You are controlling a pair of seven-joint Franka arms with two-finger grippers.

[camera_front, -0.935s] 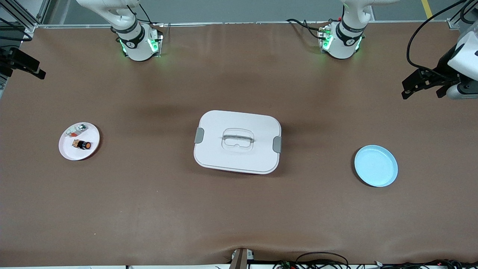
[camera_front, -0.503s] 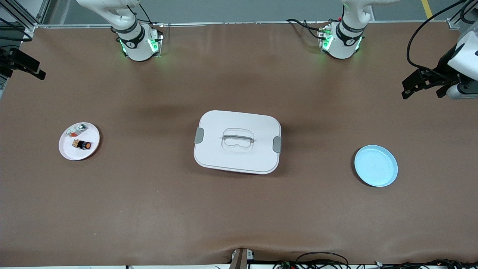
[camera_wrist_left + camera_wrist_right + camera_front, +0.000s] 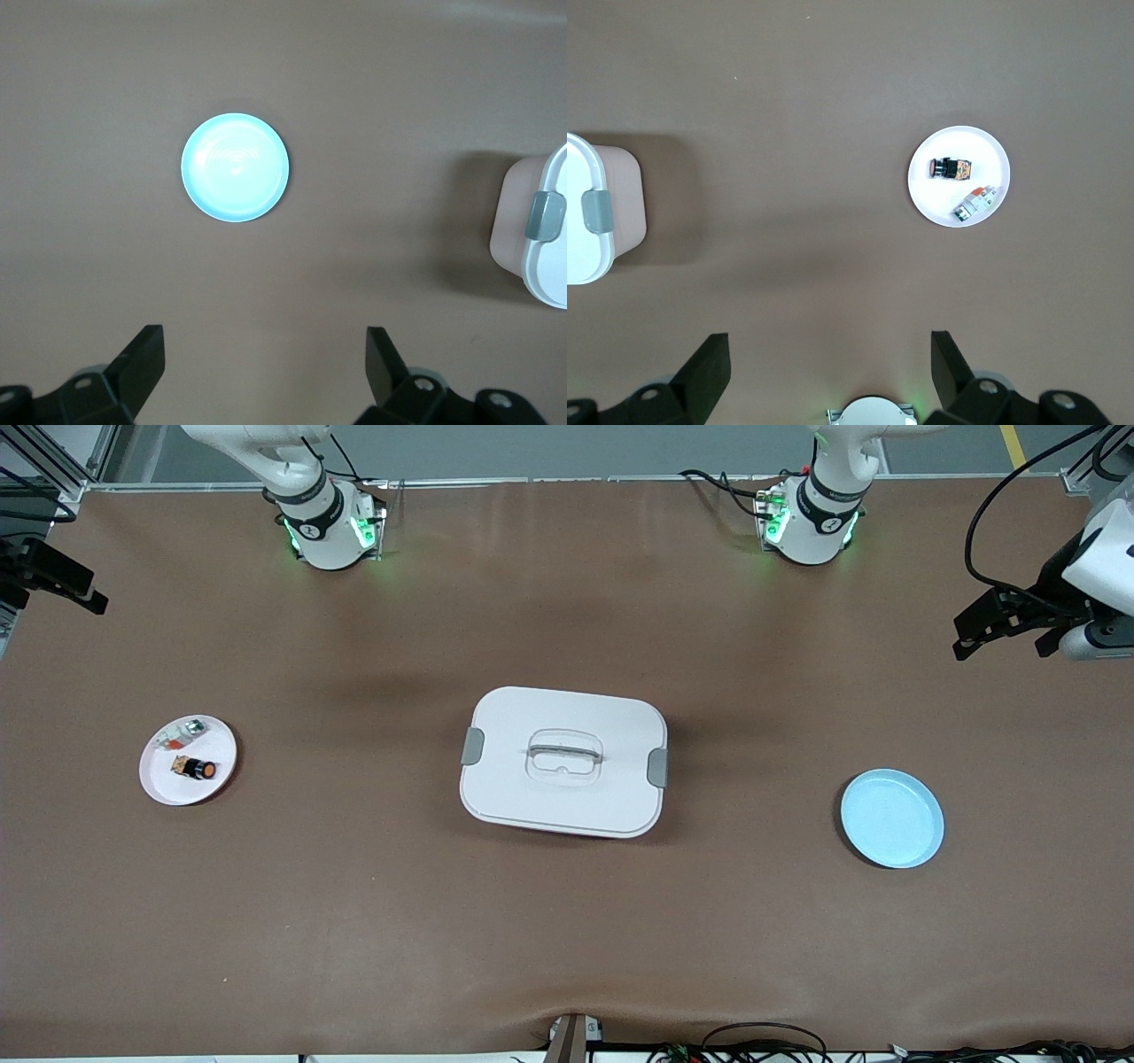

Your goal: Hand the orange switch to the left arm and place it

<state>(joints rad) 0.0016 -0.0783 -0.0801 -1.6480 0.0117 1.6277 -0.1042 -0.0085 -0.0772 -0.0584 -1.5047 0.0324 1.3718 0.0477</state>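
Observation:
The orange switch [image 3: 195, 768] lies on its side on a small white plate [image 3: 165, 779] toward the right arm's end of the table; it also shows in the right wrist view [image 3: 950, 166]. The white box [image 3: 563, 788] stands at the table's middle. My right gripper [image 3: 830, 354] is open and empty, high in the air at the right arm's end [image 3: 62, 583]. My left gripper [image 3: 264, 352] is open and empty, high over the left arm's end [image 3: 983, 627].
A clear-white part [image 3: 184, 732] shares the white plate with the switch. A pale blue plate [image 3: 892, 817] holding nothing sits toward the left arm's end, seen also in the left wrist view [image 3: 235, 166]. Both arm bases [image 3: 330, 531] stand along the table's edge farthest from the camera.

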